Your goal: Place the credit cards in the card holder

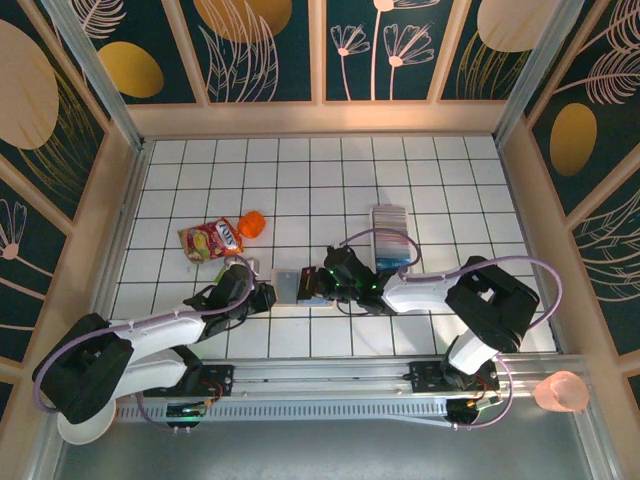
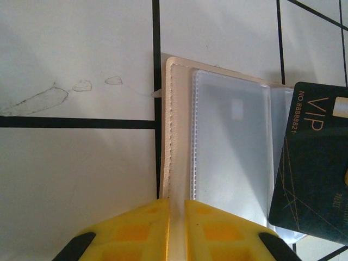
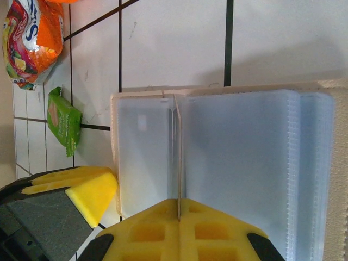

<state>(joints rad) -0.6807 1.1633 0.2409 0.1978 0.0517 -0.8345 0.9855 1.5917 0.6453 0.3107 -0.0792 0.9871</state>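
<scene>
The small beige leather-like card holder (image 2: 169, 136) is lying open on the white tiled table (image 2: 76, 179), near the middle and between the two arms, with its clear plastic sleeves (image 2: 231, 147) facing up. It is looking light and floppy. The cover is probably bending easily and the sleeves are thin and slick, so it is likely needing something to pin it down. The stitched cover edge is looking like the best place to grip.

A thin dark plastic VIP card (image 2: 315, 163) is hanging over the holder's right part. It is looking stiff but slippery, and is best pinched near one edge. The other credit cards (image 1: 389, 220) are sitting in a long white tray (image 1: 374, 222), farther back and to the right.

The left gripper (image 2: 175, 205) is closing on the holder's left cover edge, its yellow fingers (image 2: 152, 228) nearly pressed together with only the beige cover between them. The right gripper (image 3: 178, 202) is clamping the dark card, which is showing edge-on at its wrist, with the fingers pressed tight against it. A red snack packet (image 1: 210, 240) and a small green packet (image 3: 65, 119) are lying to the left.
</scene>
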